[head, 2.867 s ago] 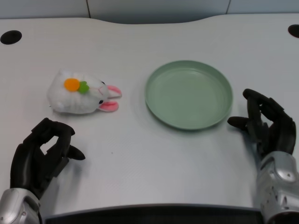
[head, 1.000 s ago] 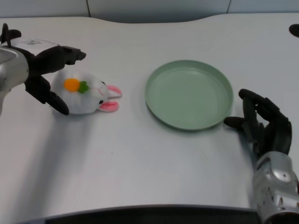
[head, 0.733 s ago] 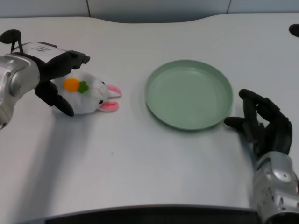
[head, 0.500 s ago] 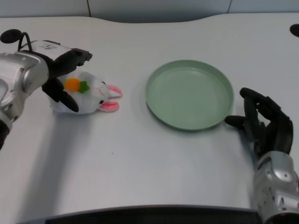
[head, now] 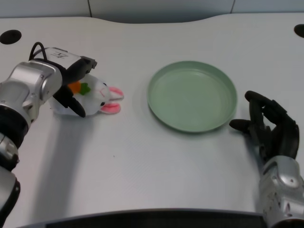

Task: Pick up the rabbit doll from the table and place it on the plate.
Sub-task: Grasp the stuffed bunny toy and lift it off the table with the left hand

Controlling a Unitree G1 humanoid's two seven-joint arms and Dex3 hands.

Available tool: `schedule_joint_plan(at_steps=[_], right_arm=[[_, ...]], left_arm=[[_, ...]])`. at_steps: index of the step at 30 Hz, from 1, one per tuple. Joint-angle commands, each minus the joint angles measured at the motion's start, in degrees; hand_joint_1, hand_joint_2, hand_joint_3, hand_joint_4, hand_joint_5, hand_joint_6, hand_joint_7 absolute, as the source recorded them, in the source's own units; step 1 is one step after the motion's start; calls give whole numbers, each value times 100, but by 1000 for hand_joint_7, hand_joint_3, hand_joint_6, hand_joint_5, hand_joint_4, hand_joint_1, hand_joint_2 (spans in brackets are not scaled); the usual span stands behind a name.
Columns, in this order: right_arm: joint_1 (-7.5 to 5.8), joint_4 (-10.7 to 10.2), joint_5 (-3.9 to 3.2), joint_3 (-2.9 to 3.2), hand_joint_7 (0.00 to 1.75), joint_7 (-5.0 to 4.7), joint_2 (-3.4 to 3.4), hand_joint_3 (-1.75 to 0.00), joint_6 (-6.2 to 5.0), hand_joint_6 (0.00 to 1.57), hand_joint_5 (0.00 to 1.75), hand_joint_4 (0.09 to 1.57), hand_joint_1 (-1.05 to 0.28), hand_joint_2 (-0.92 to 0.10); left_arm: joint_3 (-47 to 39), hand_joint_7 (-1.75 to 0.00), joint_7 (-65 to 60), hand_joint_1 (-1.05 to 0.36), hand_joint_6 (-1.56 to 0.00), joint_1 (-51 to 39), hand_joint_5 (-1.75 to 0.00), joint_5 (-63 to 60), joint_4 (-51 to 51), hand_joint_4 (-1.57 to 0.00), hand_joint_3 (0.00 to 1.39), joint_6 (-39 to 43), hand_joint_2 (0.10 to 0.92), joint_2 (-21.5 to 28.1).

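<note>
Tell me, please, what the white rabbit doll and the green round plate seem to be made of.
The white rabbit doll looks like soft plush fabric: its surface is fuzzy, with pink felt-like ears. The green round plate seems plastic, perhaps melamine: smooth, matte, with a faint sheen and a raised rim.

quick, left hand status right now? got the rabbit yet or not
Left hand: over the rabbit doll, fingers straddling its body; no closed grip yet. Doll lies on the table, not on the plate.
</note>
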State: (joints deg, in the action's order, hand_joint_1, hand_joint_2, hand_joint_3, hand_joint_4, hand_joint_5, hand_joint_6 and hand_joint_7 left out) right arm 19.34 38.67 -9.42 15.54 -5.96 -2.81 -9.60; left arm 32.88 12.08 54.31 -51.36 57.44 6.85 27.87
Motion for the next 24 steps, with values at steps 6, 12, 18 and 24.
schedule_joint_plan(at_steps=[6,12,18,24], right_arm=[[-116,-208,-52,1,436,38,36,-261,113,782,1134,768,-315,-921],[-137,-238,-57,8,435,41,34,-265,136,778,1135,764,-315,-921],[-146,-234,-9,-13,439,31,17,-274,136,782,1153,772,-321,-921],[-209,-347,29,-27,435,-3,9,-291,168,774,1159,759,-320,-921]], left_arm=[[253,-13,-297,-1002,-102,251,-34,-55,535,-78,3,88,889,-172],[576,0,-774,-1004,-70,335,-10,-264,927,-36,1,122,887,-232],[799,-5,-1188,-963,-76,405,-11,-388,1222,-38,0,54,878,-343],[1004,-37,-2000,-878,-166,380,-77,-517,1391,-173,1,263,851,-343]])
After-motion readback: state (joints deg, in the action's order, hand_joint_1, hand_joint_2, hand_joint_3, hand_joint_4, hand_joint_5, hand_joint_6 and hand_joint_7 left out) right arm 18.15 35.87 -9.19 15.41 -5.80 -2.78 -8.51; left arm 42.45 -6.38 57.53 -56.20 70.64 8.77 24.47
